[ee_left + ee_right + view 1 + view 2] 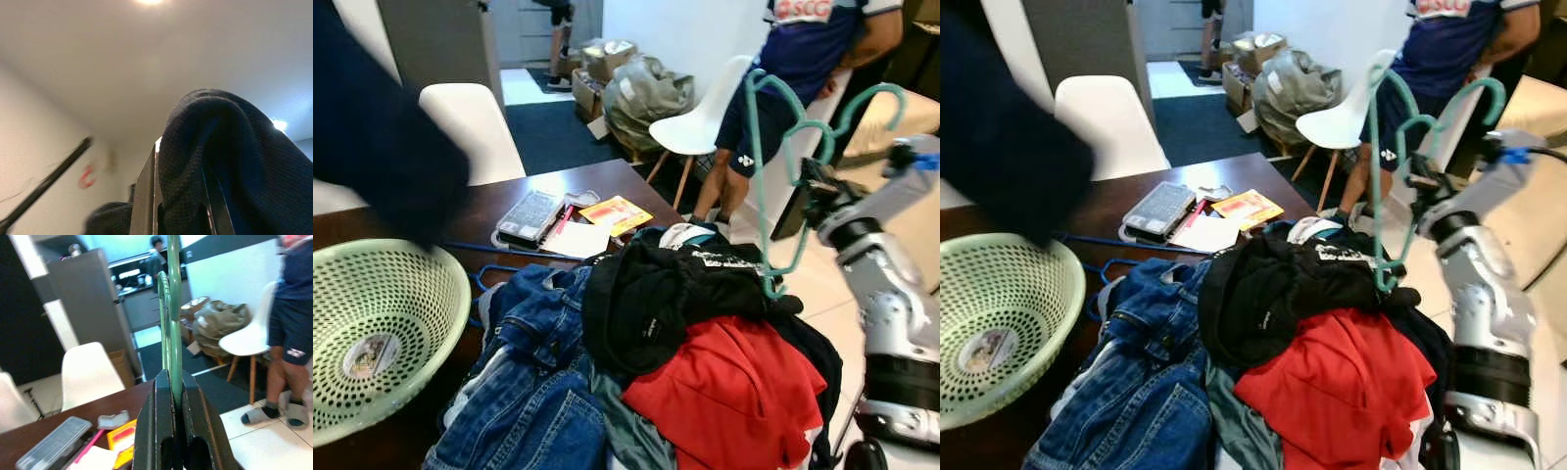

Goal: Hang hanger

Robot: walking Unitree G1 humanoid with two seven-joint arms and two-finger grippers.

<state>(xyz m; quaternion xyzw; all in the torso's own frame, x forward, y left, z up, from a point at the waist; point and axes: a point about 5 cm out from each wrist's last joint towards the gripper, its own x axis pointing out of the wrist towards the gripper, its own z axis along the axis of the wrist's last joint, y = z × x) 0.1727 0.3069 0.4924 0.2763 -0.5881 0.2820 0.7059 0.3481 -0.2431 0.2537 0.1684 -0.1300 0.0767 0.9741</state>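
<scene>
I am seeing the right tool [177,396] clamping its two black fingers together on a green hanger [773,176], a thin, smooth, looping rod with a curved hook. It is hanging in the air at the right edge of the dark wooden desk [597,186], its lower bend just beside the heap of clothes. In the left wrist view, the left tool [181,196] is wearing a dark blue knitted garment [230,161] draped over its fingers; I cannot tell whether they are apart or together. That same cloth is showing as a dark blurred mass at the far left in the head views. On the desk, a crumpled pile is lying near me: blue denim jeans [529,382], a black top [656,294] and a red shirt [734,392]. A round pale-green perforated plastic basket [382,323] is sitting to the left. A person in a blue shirt [813,49] is standing at the far right beside a white moulded chair [705,122].
</scene>
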